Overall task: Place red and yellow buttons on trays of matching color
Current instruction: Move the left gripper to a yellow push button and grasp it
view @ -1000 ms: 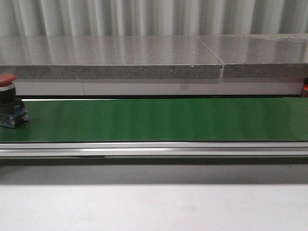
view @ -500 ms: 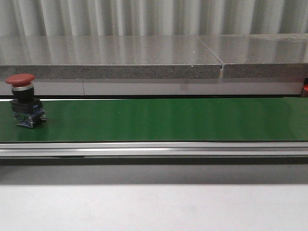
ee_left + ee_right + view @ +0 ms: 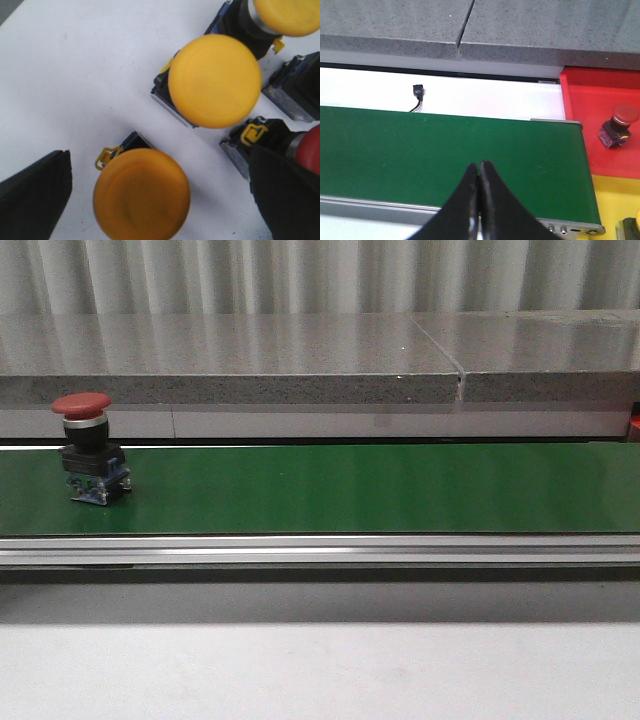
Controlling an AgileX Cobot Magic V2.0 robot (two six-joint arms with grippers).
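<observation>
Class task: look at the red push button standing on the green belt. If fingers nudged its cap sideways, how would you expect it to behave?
The red button would probably tip: its wide cap sits high above a narrower black body. The rounded cap may roll once toppled. It looks rigid, so it should not bend.

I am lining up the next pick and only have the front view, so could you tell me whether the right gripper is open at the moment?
Observer: No, the right gripper is shut, its fingers pressed together over the green belt.
Operator: Thank you. Is anything already on the red tray?
Observer: Yes, one red button stands on the red tray beyond the belt's end.
Operator: And what is the left gripper doing?
Observer: The left gripper is open, straddling a yellow button on a white surface, with more yellow buttons close beside it.
</observation>
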